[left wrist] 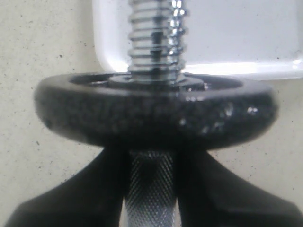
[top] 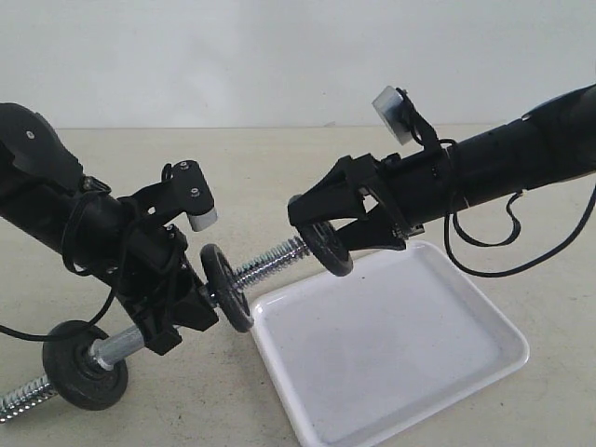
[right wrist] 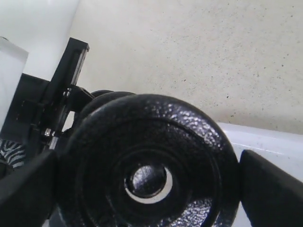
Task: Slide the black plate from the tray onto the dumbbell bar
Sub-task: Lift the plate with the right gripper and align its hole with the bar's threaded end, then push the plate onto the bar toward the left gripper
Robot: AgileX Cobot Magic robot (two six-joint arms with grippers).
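My left hand (top: 186, 312) is pinching the bar (top: 270, 261) on its knurled middle, tight behind a fitted disc (top: 226, 287). That grip cocks the rod up off the table (top: 279, 168), with the far disc (top: 84, 363) looking to rest low at the other end, so the threaded end stands free and aims at my other arm.

My right hand (top: 321, 233) has its jaws spread wide and clamped on the plate (right wrist: 189, 127) across its rim. Holding it by the edge leaves the centre hole clear for the rod.

The plate is off the tray (top: 400, 354), in the air over the tray's corner nearest the bar, its face roughly square to the threads. In the right wrist view the bar's tip shows through the hole, a little off centre, with a crescent of light along one side. I cannot tell whether the tip has entered.

I judge the step in hand to be the final alignment. A small nudge to centre comes first, then a push along the rod's line. Push while skewed and the hole's lip could snag on the threads and lever the bar in my left grip.
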